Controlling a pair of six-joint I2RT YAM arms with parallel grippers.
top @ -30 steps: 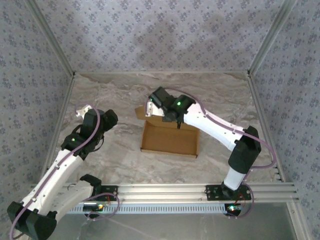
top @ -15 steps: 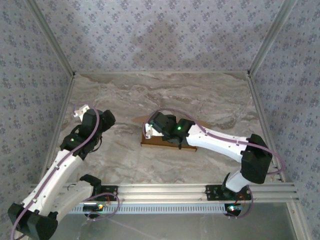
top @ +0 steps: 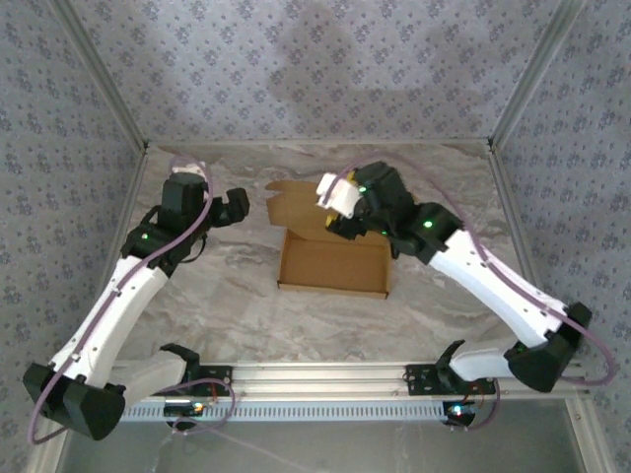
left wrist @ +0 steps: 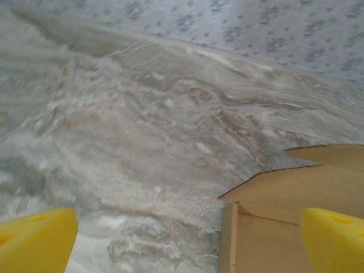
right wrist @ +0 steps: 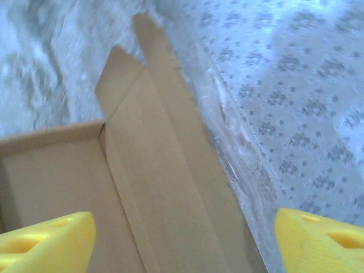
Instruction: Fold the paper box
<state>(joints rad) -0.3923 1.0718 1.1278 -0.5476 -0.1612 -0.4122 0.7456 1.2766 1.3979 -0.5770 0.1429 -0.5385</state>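
The paper box (top: 333,266) is a tan open tray in the middle of the table, with its lid panel (top: 296,202) raised at the back. My left gripper (top: 233,206) hovers open just left of the box's back left corner. In the left wrist view, the left gripper (left wrist: 185,250) is over bare table, with the box corner (left wrist: 284,199) near its right fingertip (left wrist: 333,239). My right gripper (top: 340,219) is above the back wall. From the right wrist, the right gripper (right wrist: 185,244) is open, with the lid panel (right wrist: 165,170) below the wide jaws and nothing held.
The table (top: 217,296) has a marbled grey top, enclosed by patterned walls (top: 315,69) with metal posts at the corners. An aluminium rail (top: 325,379) runs along the near edge by the arm bases. Bare table lies left, right and in front of the box.
The right gripper has opened, and its arm has risen and pulled back from low over the box to its rear. The lid stands up again. The left arm swung back and toward the box.
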